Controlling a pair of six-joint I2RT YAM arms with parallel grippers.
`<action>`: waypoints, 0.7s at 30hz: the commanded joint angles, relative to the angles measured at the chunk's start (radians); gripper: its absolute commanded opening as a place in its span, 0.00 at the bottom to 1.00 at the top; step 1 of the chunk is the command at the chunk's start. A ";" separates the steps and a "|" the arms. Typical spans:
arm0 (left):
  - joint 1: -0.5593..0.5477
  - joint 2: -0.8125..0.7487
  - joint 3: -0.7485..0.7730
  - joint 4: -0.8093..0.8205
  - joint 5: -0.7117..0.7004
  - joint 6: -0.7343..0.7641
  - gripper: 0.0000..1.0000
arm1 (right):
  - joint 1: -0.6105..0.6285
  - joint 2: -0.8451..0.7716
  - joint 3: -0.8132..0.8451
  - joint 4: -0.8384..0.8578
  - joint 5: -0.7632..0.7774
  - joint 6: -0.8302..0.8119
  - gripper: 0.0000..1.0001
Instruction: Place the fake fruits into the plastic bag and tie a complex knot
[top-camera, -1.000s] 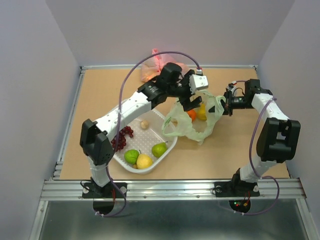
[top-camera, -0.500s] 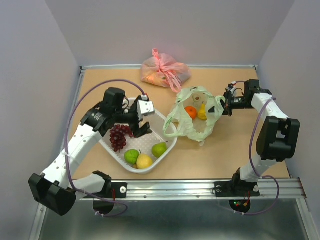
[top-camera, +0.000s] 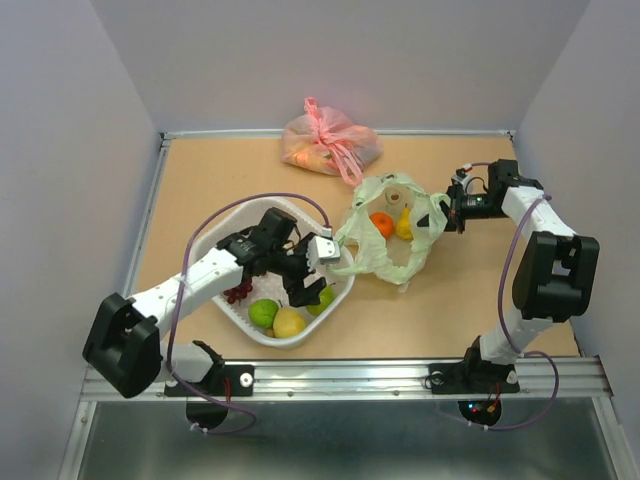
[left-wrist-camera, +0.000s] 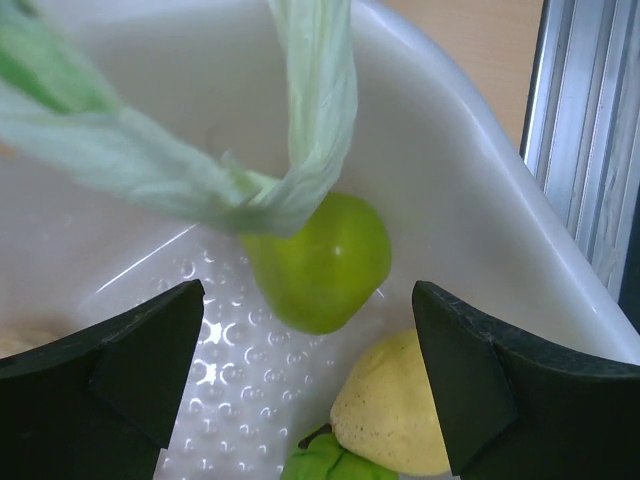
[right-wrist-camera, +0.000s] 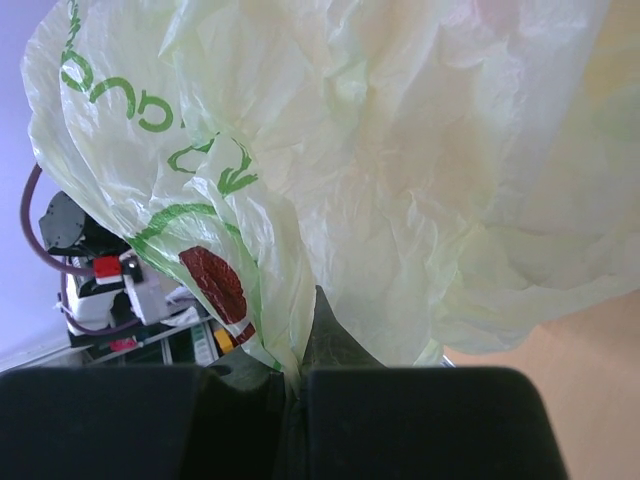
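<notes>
My left gripper (top-camera: 308, 288) is open and empty, low over the right end of the white basket (top-camera: 262, 215). In the left wrist view a green round fruit (left-wrist-camera: 320, 265) lies between and beyond its fingers, with a yellow lemon-like fruit (left-wrist-camera: 395, 405) and another green one (left-wrist-camera: 325, 462) nearer. A handle loop (left-wrist-camera: 305, 120) of the pale green bag hangs over the basket. The dark red grapes (top-camera: 238, 293) are partly hidden by my arm. The bag (top-camera: 392, 250) holds an orange (top-camera: 381, 223) and a yellow pear (top-camera: 403, 226). My right gripper (top-camera: 452, 212) is shut on the bag's edge (right-wrist-camera: 290, 340).
A tied pink bag (top-camera: 330, 143) lies at the back of the table. The basket's white wall (left-wrist-camera: 480, 200) rises right of my left fingers. The metal rail (top-camera: 350, 378) runs along the near edge. Grey walls stand on three sides.
My left arm swung from over the green bag back to the basket and came down over its right end, fingers open. The right arm and bag have not moved.
</notes>
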 joint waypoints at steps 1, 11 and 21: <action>-0.063 0.063 0.023 0.046 -0.027 0.016 0.98 | -0.006 -0.004 0.034 -0.006 0.010 -0.028 0.00; -0.117 0.238 0.063 0.023 -0.195 0.078 0.97 | -0.006 -0.012 0.036 -0.017 0.010 -0.044 0.00; -0.069 0.199 0.132 -0.046 -0.228 0.130 0.63 | -0.006 0.002 0.057 -0.021 0.002 -0.052 0.00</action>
